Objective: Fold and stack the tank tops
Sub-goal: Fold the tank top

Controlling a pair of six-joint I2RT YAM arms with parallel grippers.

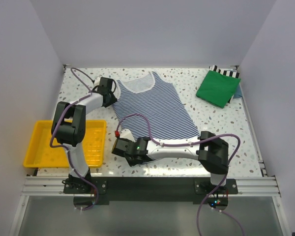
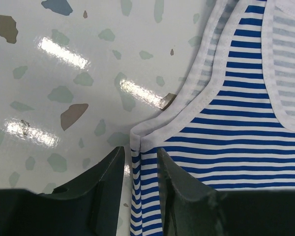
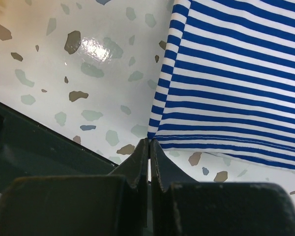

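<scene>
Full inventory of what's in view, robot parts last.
striped tank top: 1, navy-and-white with white trim, spread flat mid-table
green tank top: 1, bright green, folded, far right of table
striped cloth: 1, black-and-white, peeking from behind the green one
yellow tray: 1, yellow, near left edge of table
table: 1, white speckled
left gripper: 1, dark, fingers astride the striped top's armhole edge, gap showing
right gripper: 1, dark, pinched on its hem corner
</scene>
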